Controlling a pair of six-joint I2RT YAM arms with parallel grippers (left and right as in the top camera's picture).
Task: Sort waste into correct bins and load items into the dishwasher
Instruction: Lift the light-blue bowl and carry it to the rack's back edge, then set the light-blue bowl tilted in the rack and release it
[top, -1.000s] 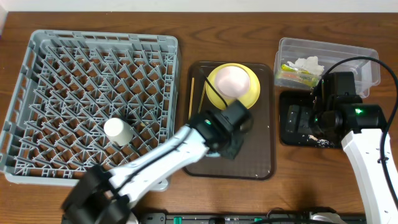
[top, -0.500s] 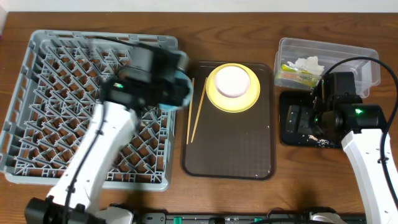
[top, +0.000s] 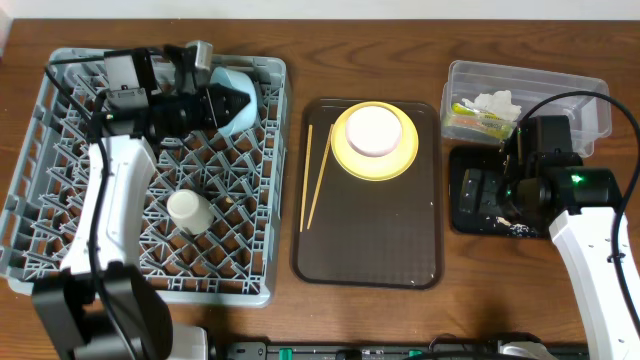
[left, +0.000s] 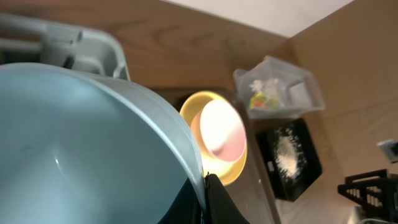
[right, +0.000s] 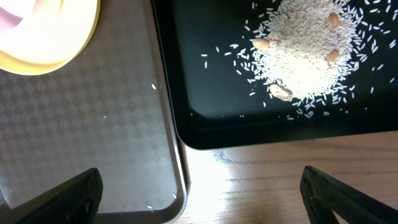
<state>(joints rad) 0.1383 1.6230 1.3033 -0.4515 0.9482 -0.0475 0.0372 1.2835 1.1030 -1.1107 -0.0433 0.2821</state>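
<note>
My left gripper (top: 222, 106) is shut on the rim of the light blue bowl (top: 238, 88) and holds it tilted over the far edge of the grey dish rack (top: 60, 150). In the left wrist view the bowl (left: 81, 149) fills the left, with the jaws (left: 205, 200) pinching its rim. The yellow plate (top: 398, 158) lies on the brown tray with the small cream-white bowl (top: 372, 129) on it. The chopsticks (top: 317, 178) lie beside it. My right gripper (right: 208, 199) is open and empty over the near corner of the black tray (right: 205, 93), which holds rice scraps (right: 305, 56).
The clear tub (top: 560, 92) at the back right holds the wrapper (top: 468, 119) and the tissue (top: 497, 102). The brown serving tray (top: 370, 240) lies between the rack and the black tray (top: 468, 190). A small white cup (top: 187, 210) stands in the rack.
My left arm has swung from the brown tray across to the far side of the rack, carrying the blue bowl with it. The right arm has not moved.
</note>
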